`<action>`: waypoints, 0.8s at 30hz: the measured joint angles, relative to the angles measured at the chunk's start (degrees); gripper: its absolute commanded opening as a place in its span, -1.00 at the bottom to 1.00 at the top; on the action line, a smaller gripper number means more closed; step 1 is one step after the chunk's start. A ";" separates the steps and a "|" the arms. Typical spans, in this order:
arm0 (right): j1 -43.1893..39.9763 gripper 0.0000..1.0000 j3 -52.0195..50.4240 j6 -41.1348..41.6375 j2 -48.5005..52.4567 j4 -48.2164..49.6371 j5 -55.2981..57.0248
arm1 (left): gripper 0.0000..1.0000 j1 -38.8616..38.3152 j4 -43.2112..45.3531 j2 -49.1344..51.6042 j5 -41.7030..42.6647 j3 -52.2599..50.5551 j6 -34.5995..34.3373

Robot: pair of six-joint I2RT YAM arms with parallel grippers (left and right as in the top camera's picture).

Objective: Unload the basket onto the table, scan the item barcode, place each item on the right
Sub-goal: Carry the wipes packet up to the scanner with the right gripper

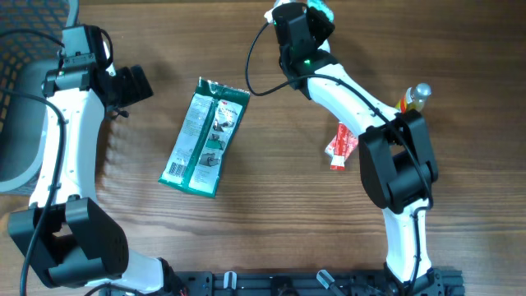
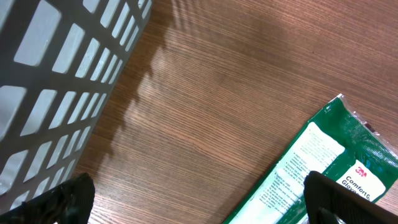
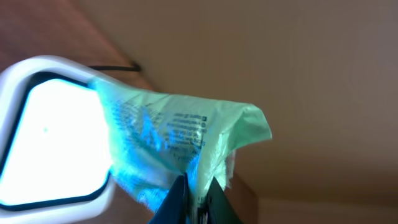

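My right gripper [image 3: 196,194] is shut on the edge of a pale green printed packet [image 3: 180,127]. It holds the packet up against a scanner's [image 3: 56,140] bright, white-framed window. Seen from overhead, that gripper [image 1: 315,15] sits at the table's far edge with a bit of the green packet [image 1: 325,10] showing beyond it. My left gripper [image 1: 136,84] hovers open over the wood at the left, holding nothing. In the left wrist view its fingertips [image 2: 69,198] stand wide apart, and the right one hangs over a corner of a green glove package [image 2: 323,158].
The green glove package [image 1: 205,136] lies flat at centre left. A red packet [image 1: 339,146] and a small bottle [image 1: 416,96] lie by the right arm. A grey mesh basket [image 1: 15,74] stands at the left edge, close to the left gripper [image 2: 199,208].
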 measured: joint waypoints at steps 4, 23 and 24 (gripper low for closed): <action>0.39 -0.91 0.33 1.44 0.00 -7.08 -4.87 | 1.00 0.00 -0.02 0.00 0.00 0.00 0.00; 0.46 -0.91 0.35 20.39 -14.69 -35.43 -21.99 | 1.00 0.00 -0.04 0.00 0.00 0.00 -0.02; 0.46 -0.91 0.59 22.27 -17.11 -41.97 -25.44 | 1.00 0.00 0.00 0.00 0.04 0.00 -0.02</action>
